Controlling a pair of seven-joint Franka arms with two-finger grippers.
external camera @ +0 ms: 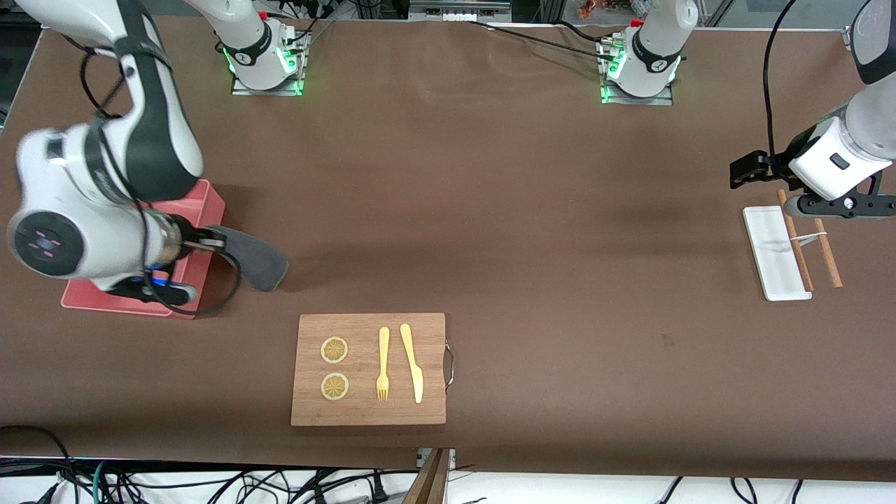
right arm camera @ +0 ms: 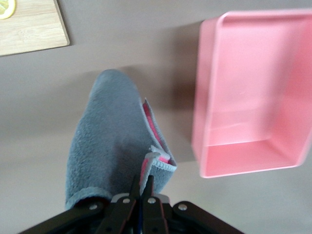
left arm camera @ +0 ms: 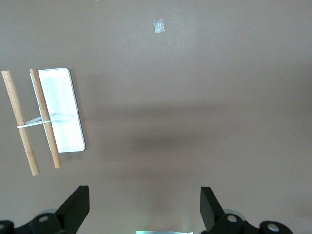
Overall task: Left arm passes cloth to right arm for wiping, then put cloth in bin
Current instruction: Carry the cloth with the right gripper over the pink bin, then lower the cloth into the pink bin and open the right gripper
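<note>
the cloth (external camera: pixel 253 257) is soft, fuzzy and grey, with a rounded end. i see it hang from my right gripper (external camera: pixel 204 243), whose fingers are pinched tight on one edge. it is up in the air, over the brown table (external camera: pixel 490 210) just beside the bin (external camera: pixel 207 210). its long side runs from the gripper out toward the wooden board (external camera: pixel 368 369). the bin is a smooth pink plastic box with sloped walls. my left gripper (left arm camera: pixel 145 207) waits with its fingers apart, near the flat white tray (external camera: pixel 773 253) and two round wooden sticks (external camera: pixel 810 240).

Fuzzy grey cloth (right arm camera: pixel 105 146), glossy pink plastic bin (right arm camera: pixel 253 92), matt-grained wooden board (external camera: pixel 369 369).
</note>
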